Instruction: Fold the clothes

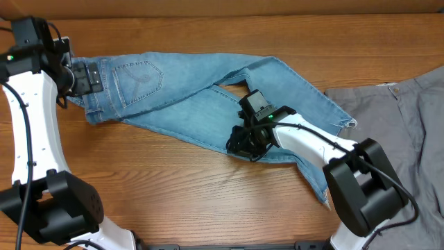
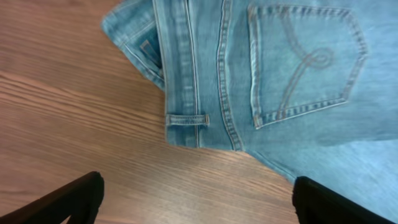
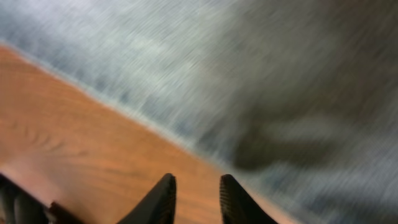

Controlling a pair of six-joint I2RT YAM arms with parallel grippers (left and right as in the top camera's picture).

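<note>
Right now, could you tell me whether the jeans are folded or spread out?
Spread out: the jeans lie full length on the table, legs crossing.

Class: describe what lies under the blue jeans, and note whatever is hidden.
Under the jeans the wooden table shows, around them and through a small gap between the legs; one hem lies on the edge of the grey trousers. The tabletop directly beneath the denim is covered.

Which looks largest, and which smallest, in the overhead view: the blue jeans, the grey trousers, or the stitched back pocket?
1. blue jeans, the largest.
2. grey trousers; the picture's edge cuts them off, so only the visible part counts.
3. back pocket, clearly the smallest.
</note>
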